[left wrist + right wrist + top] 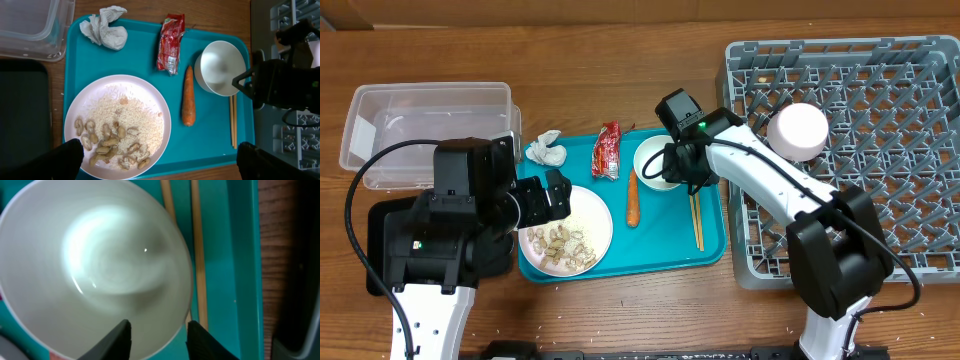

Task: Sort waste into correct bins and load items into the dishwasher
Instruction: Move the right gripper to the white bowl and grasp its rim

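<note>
Right wrist view: the right gripper (159,337) straddles the bowl (95,265) rim, one finger inside, one outside; gripped or not, I can't tell. Left gripper (162,160) hangs wide open, empty.

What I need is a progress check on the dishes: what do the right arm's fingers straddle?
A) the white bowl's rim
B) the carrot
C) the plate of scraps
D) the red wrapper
A: the right wrist view shows the right arm's fingers either side of the rim of the white bowl on the teal tray.
</note>
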{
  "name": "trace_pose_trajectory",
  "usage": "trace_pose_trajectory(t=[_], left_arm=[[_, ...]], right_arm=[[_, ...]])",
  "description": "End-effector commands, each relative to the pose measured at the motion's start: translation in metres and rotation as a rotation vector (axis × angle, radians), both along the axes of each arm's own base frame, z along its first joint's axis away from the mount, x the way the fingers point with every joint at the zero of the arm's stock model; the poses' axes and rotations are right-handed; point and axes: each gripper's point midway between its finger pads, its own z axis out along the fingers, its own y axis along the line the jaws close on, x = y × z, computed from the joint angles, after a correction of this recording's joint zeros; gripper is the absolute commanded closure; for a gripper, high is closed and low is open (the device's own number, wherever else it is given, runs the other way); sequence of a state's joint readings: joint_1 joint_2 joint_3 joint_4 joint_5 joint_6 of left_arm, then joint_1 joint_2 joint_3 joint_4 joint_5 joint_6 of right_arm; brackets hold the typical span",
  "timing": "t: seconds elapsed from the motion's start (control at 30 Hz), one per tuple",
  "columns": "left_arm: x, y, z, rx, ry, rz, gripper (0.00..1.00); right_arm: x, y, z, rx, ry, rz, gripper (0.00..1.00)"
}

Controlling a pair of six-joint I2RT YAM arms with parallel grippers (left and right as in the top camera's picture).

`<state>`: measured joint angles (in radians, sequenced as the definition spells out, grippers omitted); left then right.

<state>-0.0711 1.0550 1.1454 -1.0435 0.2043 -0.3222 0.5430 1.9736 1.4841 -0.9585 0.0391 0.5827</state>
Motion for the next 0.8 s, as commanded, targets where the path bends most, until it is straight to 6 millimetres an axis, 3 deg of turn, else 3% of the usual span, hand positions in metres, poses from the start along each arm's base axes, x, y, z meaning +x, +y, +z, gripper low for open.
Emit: trace_pose_trajectory(t=[0.0, 0.1, 0.27, 0.37, 0.43, 0.53, 0.63, 0.77], left_arm=[[0.004, 0.002, 0.006, 0.010, -0.019, -0.001, 0.00], [0.004, 0.002, 0.006, 0.010, -0.019, -0.001, 0.00], [0.004, 0.002, 0.006, 0.010, -0.019, -0.001, 0.00], [0.004, 0.002, 0.006, 0.010, -0.019, -0.001, 0.00], [0.004, 0.002, 0.006, 0.010, -0.019, -0.001, 0.00], [0.004, 0.002, 0.006, 0.010, -0.019, -0.001, 0.00], [0.004, 0.002, 0.006, 0.010, -0.019, -0.001, 0.00], [0.004, 0.002, 0.006, 0.010, -0.019, -0.001, 0.00]], right_arm=[[0.006, -0.007, -0.009, -0.028, -0.005, -0.038, 0.67], [0.010, -0.009, -0.012, -0.039, -0.014, -0.044, 0.67], [0.013, -0.019, -0.015, -0.043, -0.008, -0.092, 0.92], [0.016, -0.026, -0.015, -0.046, -0.006, -0.111, 0.96], [0.017, -0.032, -0.015, -0.050, -0.002, -0.124, 0.96], [0.019, -0.036, -0.015, -0.043, 0.001, -0.137, 0.79], [0.019, -0.036, -0.015, -0.044, 0.002, -0.133, 0.80], [0.020, -0.034, -0.015, -0.041, -0.002, -0.129, 0.89]])
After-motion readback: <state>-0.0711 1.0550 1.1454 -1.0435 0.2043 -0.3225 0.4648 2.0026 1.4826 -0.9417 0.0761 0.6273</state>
